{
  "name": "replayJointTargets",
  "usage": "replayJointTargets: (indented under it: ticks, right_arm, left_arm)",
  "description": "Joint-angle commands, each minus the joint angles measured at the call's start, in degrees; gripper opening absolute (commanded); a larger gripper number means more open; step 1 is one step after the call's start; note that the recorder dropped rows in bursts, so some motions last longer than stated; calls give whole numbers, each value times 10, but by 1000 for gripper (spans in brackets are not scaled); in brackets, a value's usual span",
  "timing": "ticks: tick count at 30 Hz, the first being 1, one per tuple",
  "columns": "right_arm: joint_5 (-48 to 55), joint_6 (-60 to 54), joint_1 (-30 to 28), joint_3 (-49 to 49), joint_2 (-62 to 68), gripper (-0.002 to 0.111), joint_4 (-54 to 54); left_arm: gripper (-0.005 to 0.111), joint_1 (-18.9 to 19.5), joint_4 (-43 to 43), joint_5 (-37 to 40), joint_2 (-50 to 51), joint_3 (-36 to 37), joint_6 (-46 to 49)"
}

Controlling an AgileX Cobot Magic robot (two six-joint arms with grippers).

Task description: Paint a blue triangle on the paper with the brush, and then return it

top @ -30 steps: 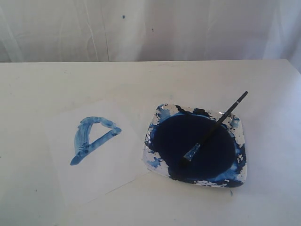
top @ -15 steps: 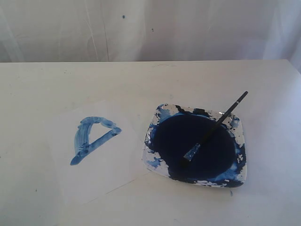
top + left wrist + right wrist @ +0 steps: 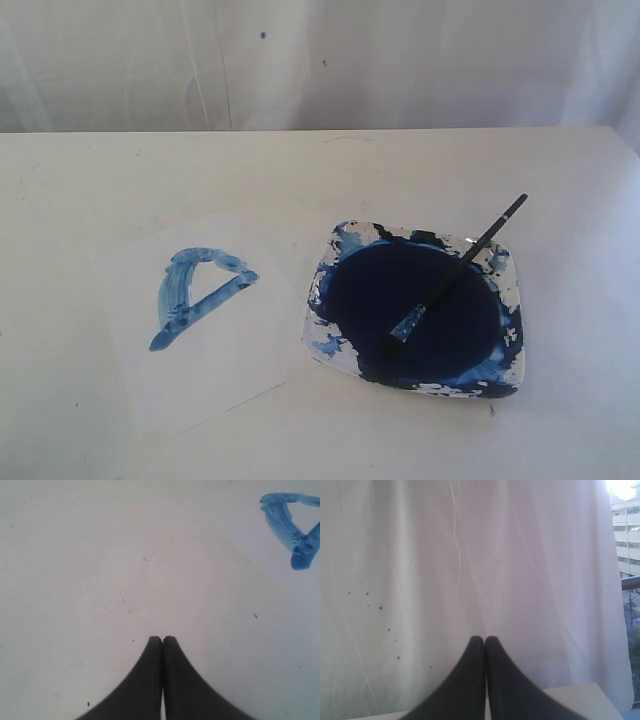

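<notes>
- In the paint dish (image 3: 508, 275): the brush (image 3: 458, 268).
- Left of the dish: the paper (image 3: 230, 350), the blue triangle (image 3: 172, 295).
- Closed, empty: left fingers (image 3: 150, 670), right fingers (image 3: 470, 670).

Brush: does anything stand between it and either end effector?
Nothing visible does. The brush lies uncovered across the paint dish, handle over the rim; the left end effector and right end effector are shut, elsewhere.

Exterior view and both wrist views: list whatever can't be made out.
- Exterior view: the brush tip blends into the dark paint; both arms lie outside the frame.
- Left wrist view: blue triangle cut off by the picture's edge.
- Right wrist view: right gripper faces a curtain, so nothing of the task shows.
</notes>
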Motion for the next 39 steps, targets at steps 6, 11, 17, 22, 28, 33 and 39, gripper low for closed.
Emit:
replayJointTargets:
  ticks: [6, 11, 17, 22, 28, 33, 39]
  right_arm:
    - [-4, -4, -2, 3, -2, 0, -1]
    - [-4, -4, -2, 3, -2, 0, -1]
    - [-4, -4, 5, 3, -2, 0, -2]
    - [-4, -4, 23, 3, -2, 0, -2]
    - [-10, -5, 24, 3, -2, 0, -8]
    - [120, -5, 9, 34, -26, 0, -12]
    - [209, -2, -38, 167, -31, 0, -140]
  left_arm:
    - [0, -6, 10, -1, -3, 1, 2]
    - [0, -6, 10, -1, -3, 1, 2]
    - [0, -6, 10, -1, -3, 1, 3]
    - [0, -6, 10, -1, -3, 1, 3]
    - [0, -6, 10, -1, -3, 1, 3]
    - [0, -6, 10, -1, -3, 1, 3]
    - [0, -6, 10, -1, -3, 1, 3]
